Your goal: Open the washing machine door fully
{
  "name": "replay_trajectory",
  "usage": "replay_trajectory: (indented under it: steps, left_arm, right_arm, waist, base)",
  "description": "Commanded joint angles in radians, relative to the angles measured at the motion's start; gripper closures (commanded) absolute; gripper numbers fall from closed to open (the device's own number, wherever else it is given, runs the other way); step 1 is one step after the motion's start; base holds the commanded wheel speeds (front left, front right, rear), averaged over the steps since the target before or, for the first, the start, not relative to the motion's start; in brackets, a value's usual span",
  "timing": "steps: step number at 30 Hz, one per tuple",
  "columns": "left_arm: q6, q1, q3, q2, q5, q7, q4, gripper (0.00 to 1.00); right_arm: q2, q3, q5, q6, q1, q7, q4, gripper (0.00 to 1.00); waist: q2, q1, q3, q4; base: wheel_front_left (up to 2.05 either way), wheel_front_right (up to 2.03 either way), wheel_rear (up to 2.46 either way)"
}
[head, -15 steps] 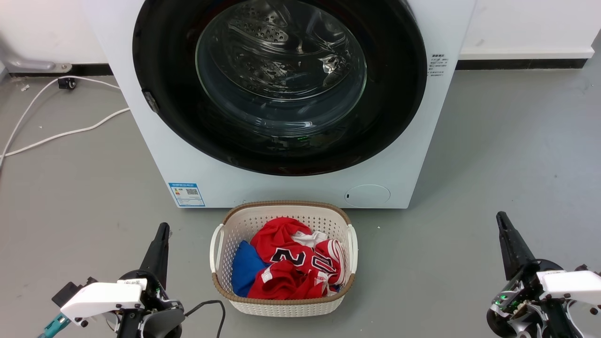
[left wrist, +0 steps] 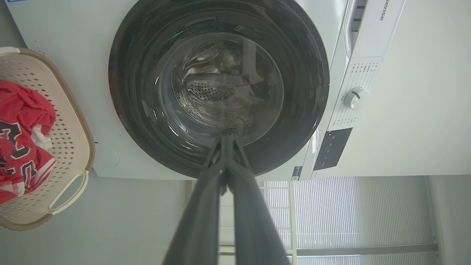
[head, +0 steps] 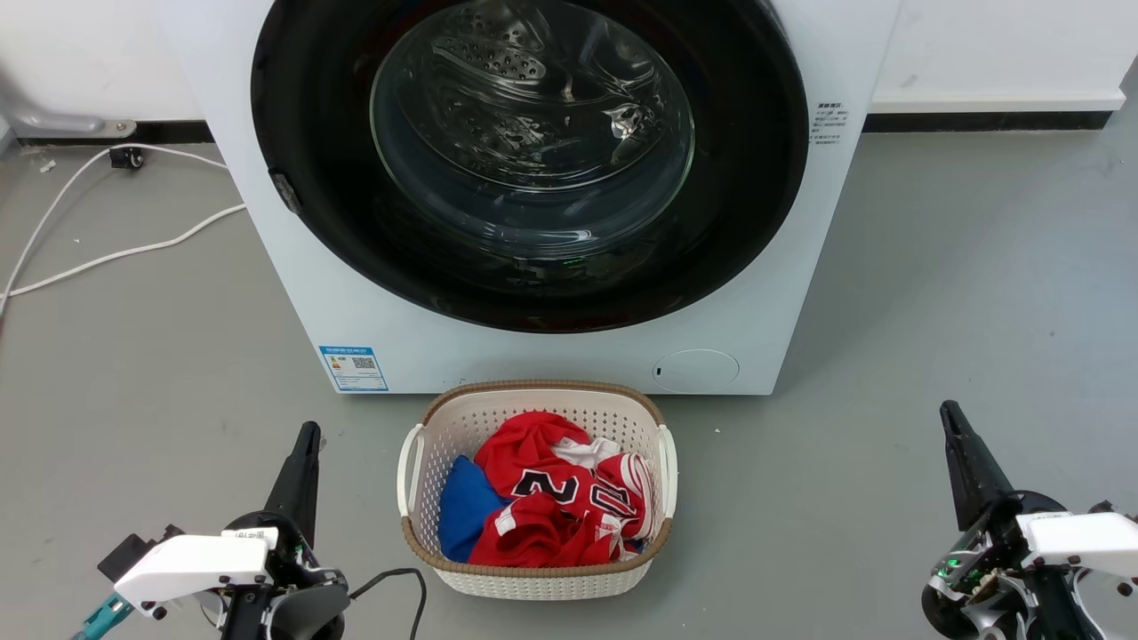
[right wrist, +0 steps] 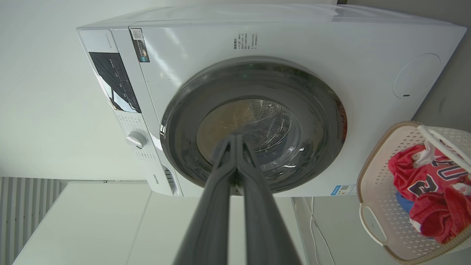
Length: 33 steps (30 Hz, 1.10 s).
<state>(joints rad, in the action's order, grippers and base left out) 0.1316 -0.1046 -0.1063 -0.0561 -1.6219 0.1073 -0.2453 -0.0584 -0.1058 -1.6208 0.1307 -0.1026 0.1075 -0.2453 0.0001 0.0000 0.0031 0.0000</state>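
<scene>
Door (head: 533,302) sat shut, flush against the machine (head: 569,360), so we judged nothing of the opening done. Our left gripper (head: 308,436) and right gripper (head: 949,416) hung low either side of the basket (head: 533,582), fingers pressed together on nothing, well apart from the door.

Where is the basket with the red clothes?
In the head view the laundry basket sits on the grey floor at bottom centre, just in front of the washing machine, between the left gripper and the right gripper.
</scene>
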Motion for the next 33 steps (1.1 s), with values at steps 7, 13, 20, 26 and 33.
replay_trajectory:
  steps: [7, 13, 20, 26, 33]
  left_arm:
    - [0.0, 0.005, 0.002, 0.001, 0.0, -0.002, -0.008, 0.0]
    - [-0.001, 0.031, 0.01, 0.005, 0.015, -0.021, -0.016, 0.0]
    - [-0.011, 0.034, 0.002, 0.005, 0.118, -0.055, 0.012, 0.0]
    - [-0.042, 0.036, 0.013, 0.005, 0.256, -0.083, 0.059, 0.0]
    - [-0.08, 0.044, 0.045, 0.005, 0.438, -0.112, 0.102, 0.0]
  right_arm:
    - [0.001, 0.001, 0.001, 0.0, 0.006, -0.003, -0.009, 0.0]
    - [0.003, 0.001, 0.018, 0.0, 0.034, -0.022, -0.021, 0.0]
    - [0.003, -0.014, 0.135, 0.0, 0.043, -0.056, 0.013, 0.0]
    - [0.004, -0.019, 0.281, 0.0, 0.05, -0.083, 0.067, 0.0]
    - [0.004, 0.002, 0.484, 0.0, 0.064, -0.113, 0.129, 0.0]
  waist:
    - [-0.0001, 0.0, 0.0, 0.0]
    - [-0.0001, 0.0, 0.0, 0.0]
    - [-0.0001, 0.0, 0.002, 0.001]
    - [-0.0001, 0.0, 0.004, 0.001]
    - [-0.0001, 0.0, 0.007, 0.002]
  base:
    - [0.0, 0.0, 0.0]
    - [0.0, 0.0, 0.0]
    - [0.0, 0.0, 0.0]
    - [0.0, 0.0, 0.0]
    - [0.0, 0.0, 0.0]
